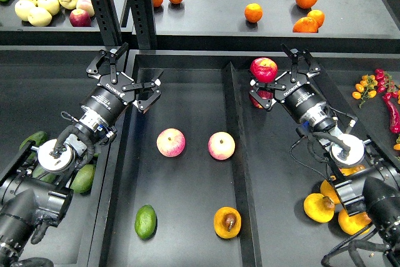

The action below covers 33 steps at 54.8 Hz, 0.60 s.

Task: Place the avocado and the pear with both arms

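The avocado, small and bright green, lies near the front left of the middle tray. To its right, by the same front edge, rests the pear, golden with a dark dimple. My left gripper hangs open over the tray's back left corner, far from both fruits, with nothing in it. Over the divider at the back right, my right gripper also stands open. A red apple shows by its fingertips; I cannot tell whether they touch it.
Two pink-yellow apples lie mid-tray. Darker green fruits sit in the left bin. Golden fruits fill the right bin's front. Oranges and pale apples are on the back shelf. Chillies lie far right.
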### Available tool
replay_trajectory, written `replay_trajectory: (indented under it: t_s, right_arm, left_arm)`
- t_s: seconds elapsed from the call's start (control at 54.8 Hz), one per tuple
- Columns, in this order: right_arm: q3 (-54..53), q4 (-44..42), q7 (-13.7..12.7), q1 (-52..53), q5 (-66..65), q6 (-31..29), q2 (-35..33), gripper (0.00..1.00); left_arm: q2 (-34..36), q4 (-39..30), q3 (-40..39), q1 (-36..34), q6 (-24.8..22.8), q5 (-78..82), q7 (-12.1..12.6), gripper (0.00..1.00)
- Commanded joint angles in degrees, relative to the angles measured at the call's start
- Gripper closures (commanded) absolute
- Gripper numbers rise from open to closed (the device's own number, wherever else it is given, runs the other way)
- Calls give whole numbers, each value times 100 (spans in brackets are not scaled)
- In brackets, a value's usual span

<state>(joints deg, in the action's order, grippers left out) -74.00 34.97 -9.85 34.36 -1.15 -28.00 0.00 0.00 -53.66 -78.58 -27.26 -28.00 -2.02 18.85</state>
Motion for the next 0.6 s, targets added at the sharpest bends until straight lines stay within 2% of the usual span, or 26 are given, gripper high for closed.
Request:
replay_trajectory:
  t_s: [0.0,0.583]
  right_arm:
    - [0,-8,0,9,0,0,0,0]
    - [-9,9,9,-53,0,0,0,0]
  left_arm:
    - [0,5,1,-7,0,0,13,0]
    - [0,22,-78,2,0,0,13,0]
